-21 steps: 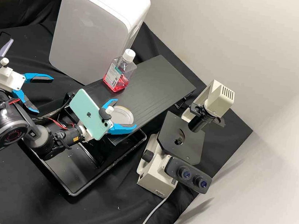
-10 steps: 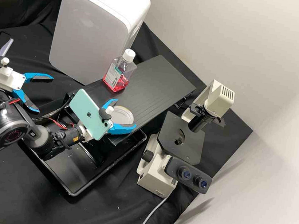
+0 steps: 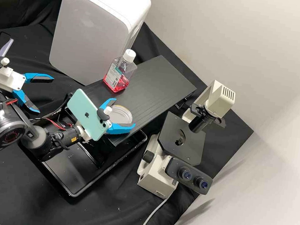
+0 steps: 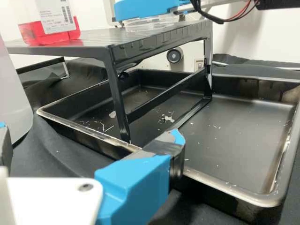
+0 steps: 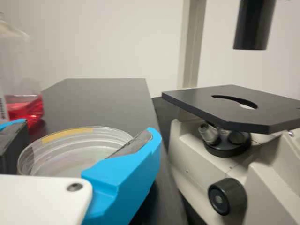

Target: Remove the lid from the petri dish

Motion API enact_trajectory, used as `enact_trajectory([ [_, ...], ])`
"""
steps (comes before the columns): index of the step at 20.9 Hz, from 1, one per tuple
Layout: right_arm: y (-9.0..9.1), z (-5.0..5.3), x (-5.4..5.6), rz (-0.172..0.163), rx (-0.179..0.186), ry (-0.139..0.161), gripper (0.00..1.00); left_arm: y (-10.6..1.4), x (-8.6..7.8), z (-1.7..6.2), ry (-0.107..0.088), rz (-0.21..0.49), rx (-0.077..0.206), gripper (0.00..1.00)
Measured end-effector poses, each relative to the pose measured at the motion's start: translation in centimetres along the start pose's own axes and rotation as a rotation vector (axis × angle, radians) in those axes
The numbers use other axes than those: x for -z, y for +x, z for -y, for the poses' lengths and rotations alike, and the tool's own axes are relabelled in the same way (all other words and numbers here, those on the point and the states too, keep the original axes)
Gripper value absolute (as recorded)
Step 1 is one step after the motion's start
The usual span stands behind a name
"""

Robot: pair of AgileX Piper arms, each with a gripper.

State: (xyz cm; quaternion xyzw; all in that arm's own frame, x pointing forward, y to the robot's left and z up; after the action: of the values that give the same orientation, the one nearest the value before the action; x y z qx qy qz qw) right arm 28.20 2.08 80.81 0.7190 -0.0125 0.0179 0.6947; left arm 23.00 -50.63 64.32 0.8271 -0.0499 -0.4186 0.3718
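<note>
Jaws of the right gripper [image 3: 124, 113] stood spread to the width of the petri dish [image 5: 70, 150], one blue finger at each side of its rim, both against it in the right wrist view. Jaws of the left gripper [image 3: 45, 94] stood wide, holding nothing, above the black cloth near the tray [image 3: 73, 192]. The dish lay on the shelf [image 3: 161, 81], at the end nearest the arms, well apart from the bottle [image 3: 118, 73]. The high view alone took in both arms, the white box [image 3: 95, 24] and the whole microscope [image 3: 173, 160]. The left wrist view gave the dish edge-on under a blue finger, and the shelf's thin legs standing inside the tray. The right wrist view gave a yellowish strip [image 5: 65, 134] along the dish's far rim. The dish was clear plastic, round and shallow, lying flat and level with the shelf, with no long axis; lid and base could not be told apart. The shelf was matt black and ribbed lengthwise. The tray was glossy black with a rolled rim and white specks on its floor. The bottle was clear and square-shouldered, with red liquid and a white cap. The microscope was cream-bodied with a flat black stage.
</note>
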Motion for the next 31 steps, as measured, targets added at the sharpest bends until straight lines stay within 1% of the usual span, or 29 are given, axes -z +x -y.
enact_trajectory([
  [3, -0.1, 0.1, 0.6, -0.030, 0.000, -0.001, 0.00, 0.0, 0.0, 0.00, 0.000, 0.000, 0.000, 1.00],
  [5, -0.1, 0.1, 0.9, -0.043, -0.002, -0.001, 0.00, 0.0, 0.0, 0.00, 0.000, 0.000, 0.000, 1.00],
  [11, -0.4, 0.3, 1.0, -0.050, 0.006, -0.001, 0.00, 0.0, 0.0, 0.00, 0.001, 0.000, 0.000, 1.00],
  [15, -0.5, 1.0, 1.7, -0.073, 0.030, 0.001, 0.00, 0.0, 0.0, 0.00, 0.001, 0.000, 0.000, 1.00],
  [18, -0.7, 1.5, 2.0, -0.087, 0.049, -0.007, 0.00, 0.0, 0.0, 0.00, 0.001, 0.000, 0.000, 1.00],
  [20, -0.9, 1.6, 2.5, -0.103, 0.056, -0.011, 0.00, 0.0, 0.0, 0.00, 0.001, 0.000, 0.000, 1.00],
  [23, -1.1, 1.8, 3.2, -0.136, 0.054, -0.008, 0.00, 0.0, 0.0, 0.00, 0.001, 0.000, 0.000, 1.00],
  [28, -1.3, 2.8, 4.1, -0.174, 0.088, -0.043, 0.00, 0.0, 0.0, 0.00, 0.001, 0.000, 0.000, 1.00],
  [31, -1.4, 3.0, 4.3, -0.182, 0.096, -0.046, 0.00, 0.0, 0.0, 0.00, 0.001, 0.000, 0.000, 1.00],
])
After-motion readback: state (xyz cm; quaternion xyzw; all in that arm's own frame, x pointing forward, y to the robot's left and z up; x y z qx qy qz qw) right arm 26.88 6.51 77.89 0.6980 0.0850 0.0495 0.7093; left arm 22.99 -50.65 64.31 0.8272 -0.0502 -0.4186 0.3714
